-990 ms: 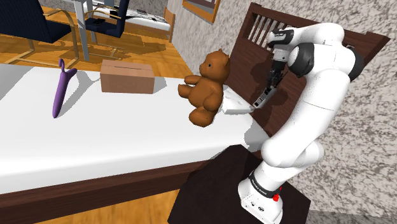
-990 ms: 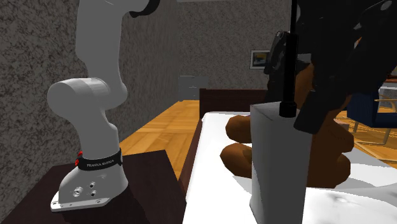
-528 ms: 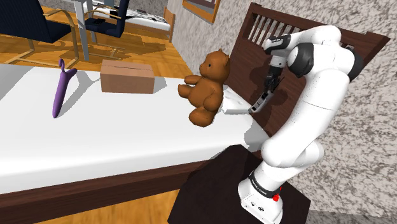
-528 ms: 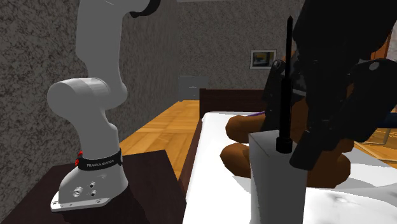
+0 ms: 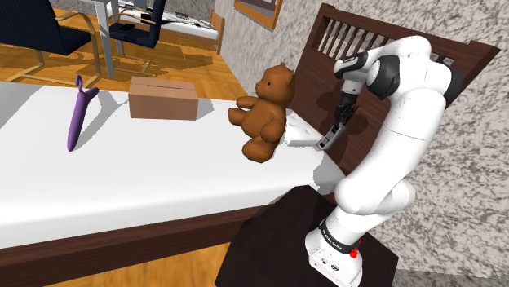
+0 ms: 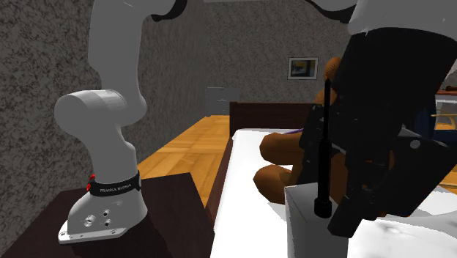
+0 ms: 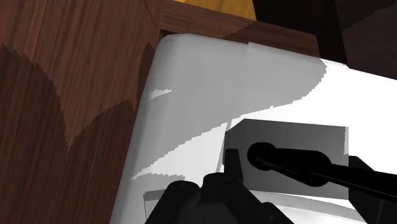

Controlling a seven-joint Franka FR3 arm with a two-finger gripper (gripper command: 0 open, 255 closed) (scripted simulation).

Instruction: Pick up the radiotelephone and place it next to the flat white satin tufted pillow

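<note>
Gripper has come lower vs 1 s ago, fingers pinching radiotelephone. It now hangs just beside pillow edge, prob not resting yet. Placement nearly done: bit lower, then let go.

in the shoulder view, on the bed: box upper left of centre, teddy bear at centre, pillow just right of it, before the headboard; stand at lower right, chairs upper left.
</note>
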